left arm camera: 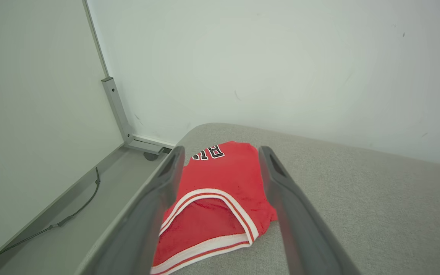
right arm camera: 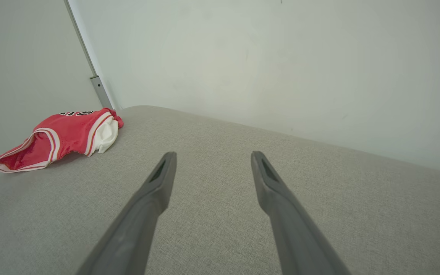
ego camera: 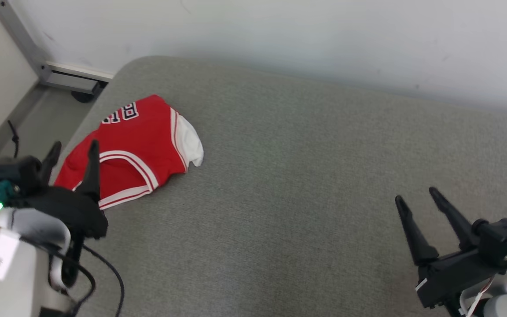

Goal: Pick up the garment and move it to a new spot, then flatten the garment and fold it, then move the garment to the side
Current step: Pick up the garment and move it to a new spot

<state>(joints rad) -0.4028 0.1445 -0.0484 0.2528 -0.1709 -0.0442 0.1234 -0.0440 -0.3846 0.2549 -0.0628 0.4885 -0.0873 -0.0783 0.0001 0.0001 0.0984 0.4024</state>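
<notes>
So the garment is a little red jersey with white-and-red striped trim and black-and-white lettering. It's lying crumpled on the grey fabric-covered table, over by the left edge and close to the rounded far corner. A white bit of cloth pokes out on its right side, and the striped opening faces the robot.

The left gripper is still a little short of the jersey, held above the table. In the head view its two dark fingers are spread wide and line up with the near-left part of the shirt, with nothing pinched between them. The left wrist view shows the same thing: the jersey sits framed in the gap of the left gripper, with the striped opening about halfway up the fingers and the lettering just past the tips. The tips don't touch the cloth yet.

The right gripper is well apart from all that, over bare table at the lower right, also spread wide and holding nothing. In its wrist view the jersey is way off to the left, nowhere near the right gripper.

A plain pale wall runs behind the table.
</notes>
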